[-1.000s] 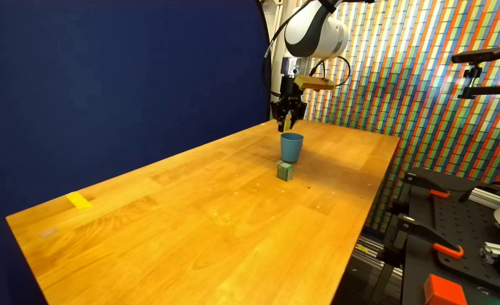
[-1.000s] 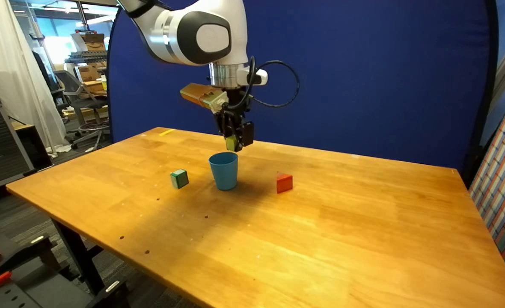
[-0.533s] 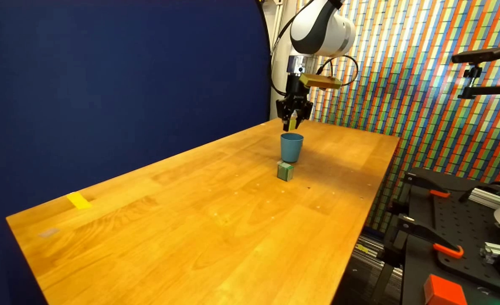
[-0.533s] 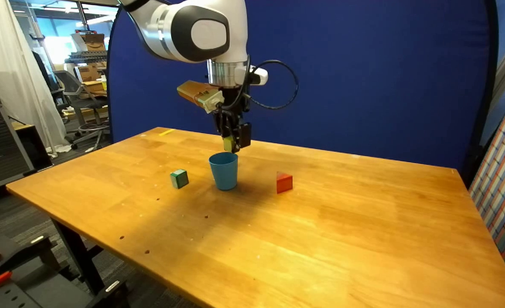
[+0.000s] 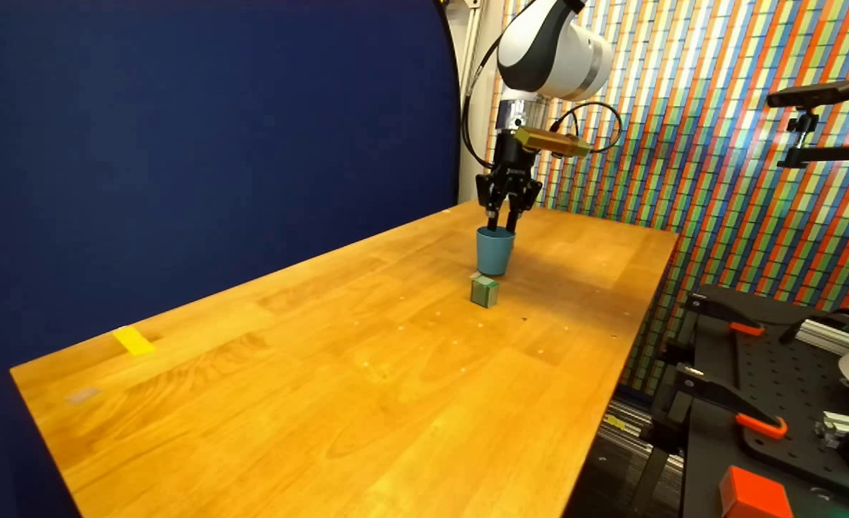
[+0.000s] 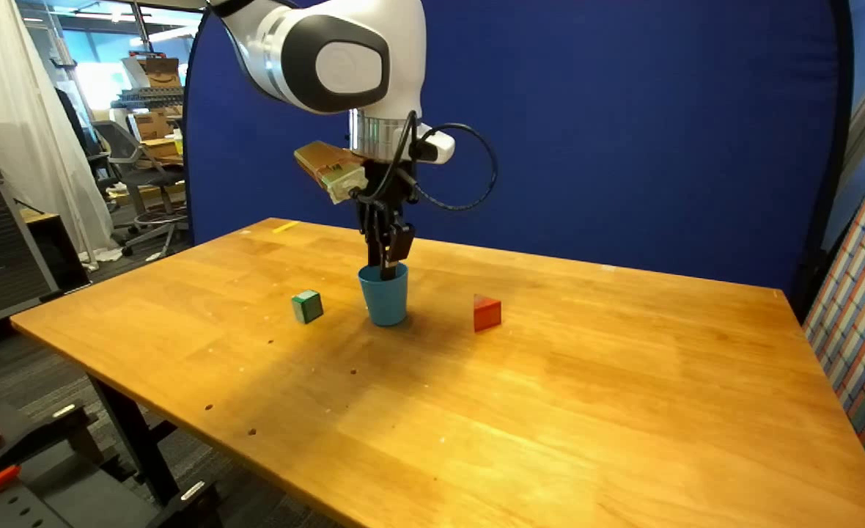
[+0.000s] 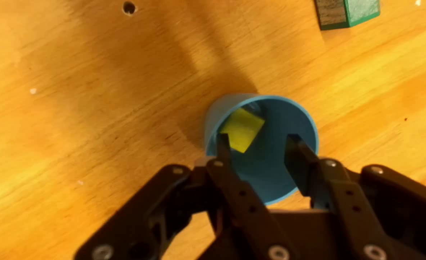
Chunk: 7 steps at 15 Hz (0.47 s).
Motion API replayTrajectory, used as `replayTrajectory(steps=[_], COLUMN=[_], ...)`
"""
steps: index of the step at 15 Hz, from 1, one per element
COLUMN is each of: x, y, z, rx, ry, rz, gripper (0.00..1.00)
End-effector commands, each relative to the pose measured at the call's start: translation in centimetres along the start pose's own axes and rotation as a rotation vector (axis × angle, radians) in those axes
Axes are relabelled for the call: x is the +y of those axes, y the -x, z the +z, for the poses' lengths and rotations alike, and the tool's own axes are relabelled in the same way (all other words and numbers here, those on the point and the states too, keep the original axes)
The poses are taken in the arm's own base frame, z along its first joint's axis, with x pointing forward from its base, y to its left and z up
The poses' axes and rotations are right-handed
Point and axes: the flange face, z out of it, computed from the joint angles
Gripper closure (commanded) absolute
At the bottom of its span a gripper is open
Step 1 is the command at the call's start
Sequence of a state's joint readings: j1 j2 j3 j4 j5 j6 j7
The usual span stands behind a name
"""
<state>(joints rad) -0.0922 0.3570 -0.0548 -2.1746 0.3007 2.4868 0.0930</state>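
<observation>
the dark, bolted gripper stands with its two blunt fingers apart, tips inside the round mouth of a smooth, tapered blue cup. within the cup, by its wall, lies a yellow block, one plain four-sided face showing; whether a finger touches it, i cannot tell. on either side of the upright cup, on grainy wooden tabletop, sit a green-edged block and a sharp-cornered red block.

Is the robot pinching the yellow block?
No, the wrist view shows the jaws standing apart, with the yellow block loose inside the blue cup.
</observation>
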Motion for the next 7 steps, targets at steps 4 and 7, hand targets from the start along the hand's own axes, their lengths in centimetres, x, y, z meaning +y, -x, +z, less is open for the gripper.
replayTrajectory(steps=[4, 7], x=[-0.4, -0.4], y=[0.4, 0.4], z=[0.1, -0.1], rx=[-0.028, -0.028], ry=[-0.011, -0.013], rz=[0.003, 0.002], gripper=[0.26, 0.23])
